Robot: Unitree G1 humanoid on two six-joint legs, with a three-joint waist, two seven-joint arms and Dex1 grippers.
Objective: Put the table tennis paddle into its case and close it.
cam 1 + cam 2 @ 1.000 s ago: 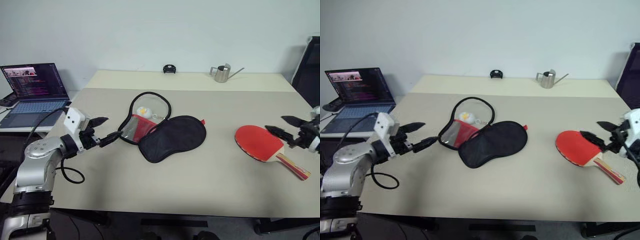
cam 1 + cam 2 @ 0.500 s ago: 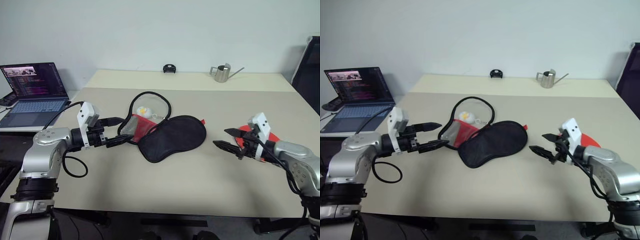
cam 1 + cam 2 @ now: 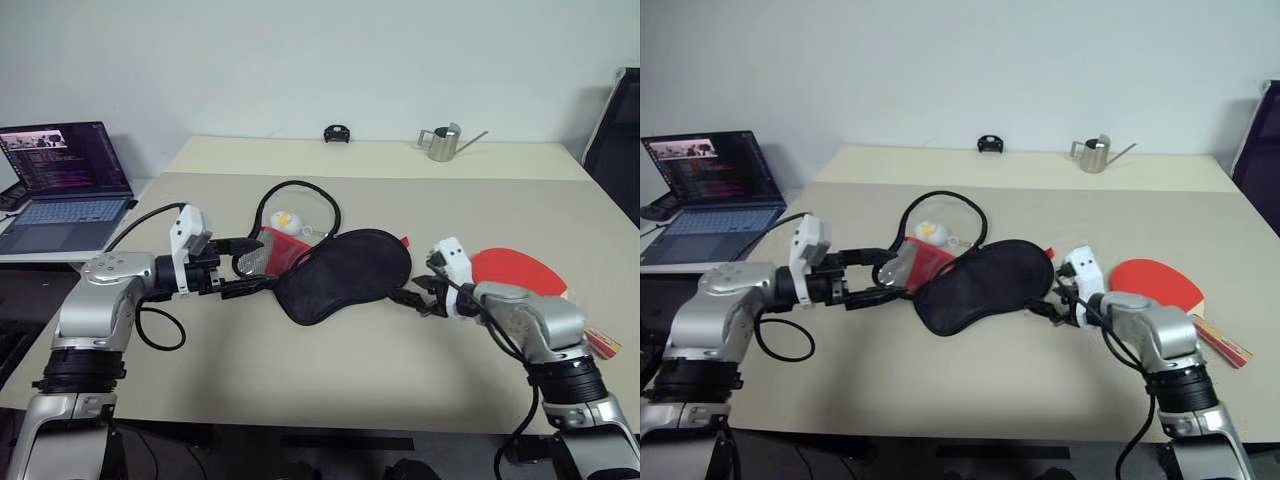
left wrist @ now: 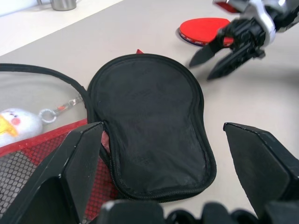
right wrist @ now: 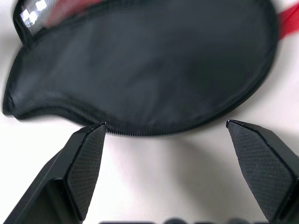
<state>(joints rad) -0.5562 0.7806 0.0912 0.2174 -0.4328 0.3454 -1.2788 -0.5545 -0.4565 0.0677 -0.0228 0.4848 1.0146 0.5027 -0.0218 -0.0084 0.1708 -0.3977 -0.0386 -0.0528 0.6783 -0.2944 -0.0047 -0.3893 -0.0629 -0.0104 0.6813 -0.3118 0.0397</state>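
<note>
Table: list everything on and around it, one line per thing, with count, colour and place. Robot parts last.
table: one, beige, under everything
case: one, black with a red inner side, unzipped, table centre
keyring toy: one, white and yellow, inside the case's open zipper loop
paddle: one, red face, wooden handle, right of the case
watering can: one, metal, far edge of the table
small black object: one, far edge, left of the can
laptop: one, dark, open, left of the table
left tool: open, at the case's left end
right tool: open, at the case's right edge
</note>
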